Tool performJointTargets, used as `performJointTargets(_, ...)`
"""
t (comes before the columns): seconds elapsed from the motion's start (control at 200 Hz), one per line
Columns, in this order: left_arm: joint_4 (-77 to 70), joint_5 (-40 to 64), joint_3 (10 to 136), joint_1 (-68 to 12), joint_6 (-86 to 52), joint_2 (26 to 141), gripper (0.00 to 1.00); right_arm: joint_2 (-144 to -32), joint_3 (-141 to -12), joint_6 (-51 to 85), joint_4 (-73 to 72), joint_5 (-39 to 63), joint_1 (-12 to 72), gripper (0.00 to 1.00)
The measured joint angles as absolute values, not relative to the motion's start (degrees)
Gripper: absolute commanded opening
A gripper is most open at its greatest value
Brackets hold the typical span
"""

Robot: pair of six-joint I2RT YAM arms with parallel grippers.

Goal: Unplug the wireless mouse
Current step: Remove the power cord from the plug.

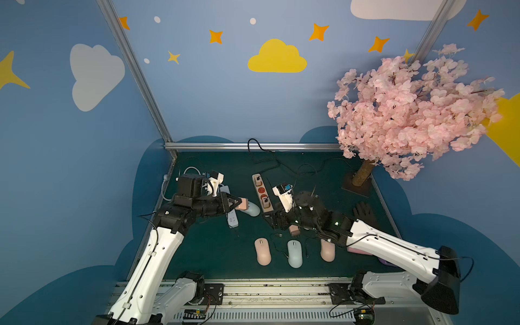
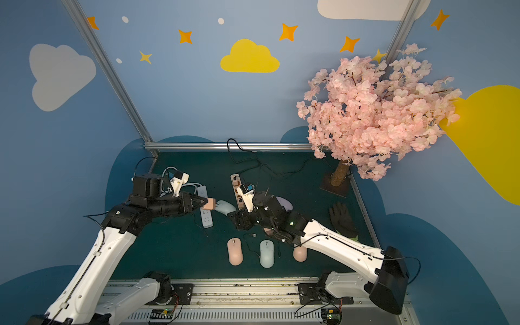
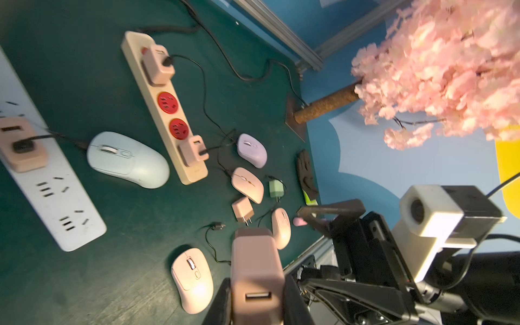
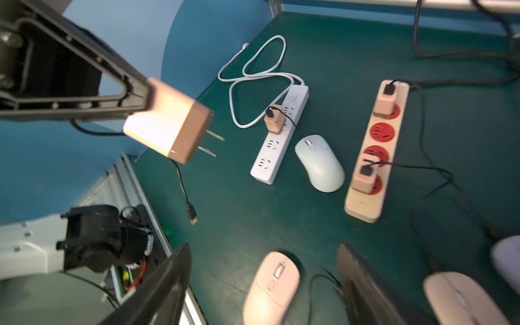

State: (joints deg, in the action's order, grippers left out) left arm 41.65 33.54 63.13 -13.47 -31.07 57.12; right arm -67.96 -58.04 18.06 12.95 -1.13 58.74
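Two pink chargers (image 4: 387, 101) occupy the beige strip (image 4: 363, 209).

the pink charger (image 3: 257, 270) and lilac mouse (image 4: 508, 261) run off wrist-view edges, the mouse blurred.

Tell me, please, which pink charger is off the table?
The charger clamped in the left gripper, prongs bare; the rest sit in the white power strip and beige power strip or lie on the table.
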Motion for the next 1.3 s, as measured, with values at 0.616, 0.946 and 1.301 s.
performJointTargets(0.616,32.5,38.3,65.9,-27.4,-31.5,63.9,0.04,-55.5,-55.2,-19.6,15.2,5.7,58.5,0.84)
performJointTargets(0.946,32.0,38.4,65.9,-28.3,-31.7,64.1,0.04,-64.0,-56.3,-23.6,9.3,5.6,58.5,0.79)
performJointTargets(1.301,32.0,38.4,65.9,-28.3,-31.7,64.1,0.04,-66.4,-57.5,-24.0,5.2,5.6,58.5,0.58)
